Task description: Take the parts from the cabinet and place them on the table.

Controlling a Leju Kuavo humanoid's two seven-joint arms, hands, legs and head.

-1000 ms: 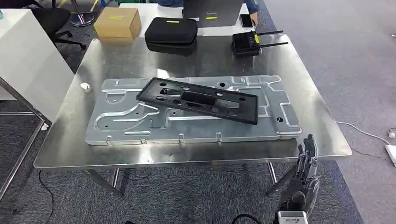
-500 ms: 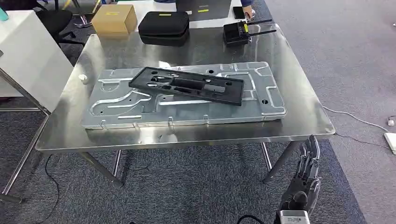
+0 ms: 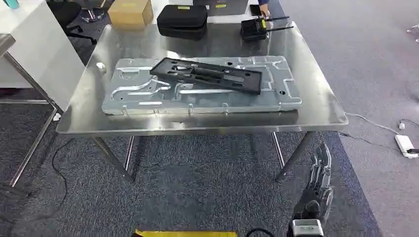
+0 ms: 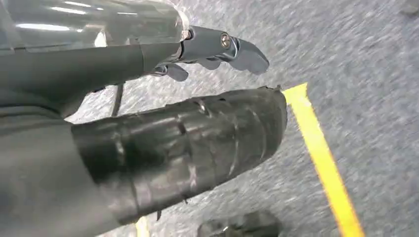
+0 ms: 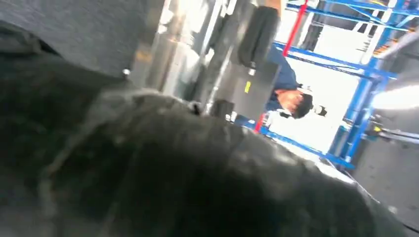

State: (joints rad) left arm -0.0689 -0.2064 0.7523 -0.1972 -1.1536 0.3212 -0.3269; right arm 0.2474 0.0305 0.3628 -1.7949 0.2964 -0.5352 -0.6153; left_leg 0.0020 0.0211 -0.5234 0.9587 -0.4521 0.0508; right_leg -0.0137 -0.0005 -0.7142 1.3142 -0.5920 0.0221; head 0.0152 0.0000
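Looking from the left, I see a white cabinet (image 3: 37, 54) beside the shiny metal tabletop (image 3: 316, 111). A wide silver plate (image 3: 197, 98) with grooves and bumps lies flat on it. A long black frame (image 3: 207, 75) with holes rests on top of the plate, a bit crooked. Behind them sit a brown box (image 3: 131, 12), a soft black case (image 3: 182, 19) and a small black radio (image 3: 254, 28) with thin sticks. My right hand (image 3: 318, 180) hangs low over the grey carpet (image 3: 197, 187), fingers straight, a little apart, holding nothing. My left hand (image 4: 148, 148) shows by the wrist; I cannot tell how its fingers lie.
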